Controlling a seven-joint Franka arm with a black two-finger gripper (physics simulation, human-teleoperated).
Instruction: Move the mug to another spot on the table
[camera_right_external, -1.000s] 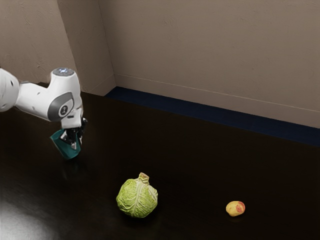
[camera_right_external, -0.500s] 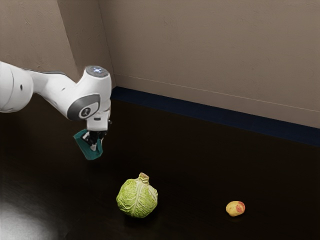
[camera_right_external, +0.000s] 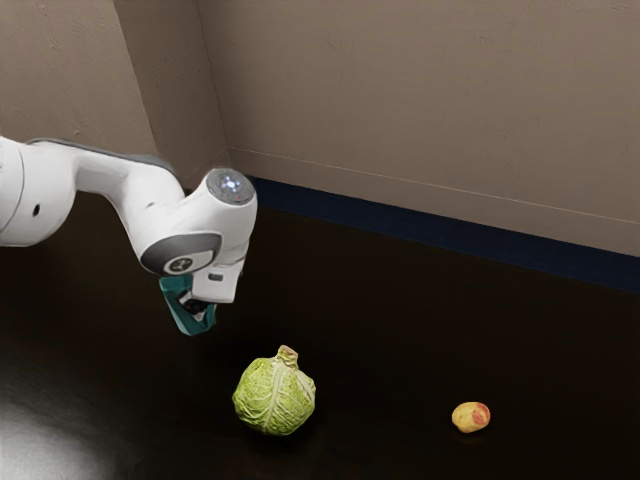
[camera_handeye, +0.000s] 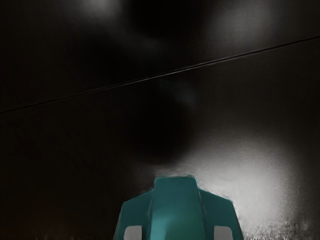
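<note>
A teal mug (camera_right_external: 183, 308) hangs tilted in the air above the dark table (camera_right_external: 400, 330), left of centre in the exterior view. My black gripper (camera_right_external: 199, 313) is shut on it, the white hand covering the mug's upper part. In the wrist view the mug (camera_handeye: 176, 212) is the teal shape just under the hand, with the dark tabletop (camera_handeye: 100, 125) beneath it.
A green cabbage (camera_right_external: 274, 394) lies on the table just below and to the right of the held mug. A small yellow-red fruit (camera_right_external: 470, 416) lies farther toward the exterior view's right. Beige walls with a dark blue baseboard (camera_right_external: 450, 232) run behind the table.
My arm has carried the mug toward the exterior view's right, from near the left edge to a spot close above the cabbage. Cabbage and fruit have stayed put.
</note>
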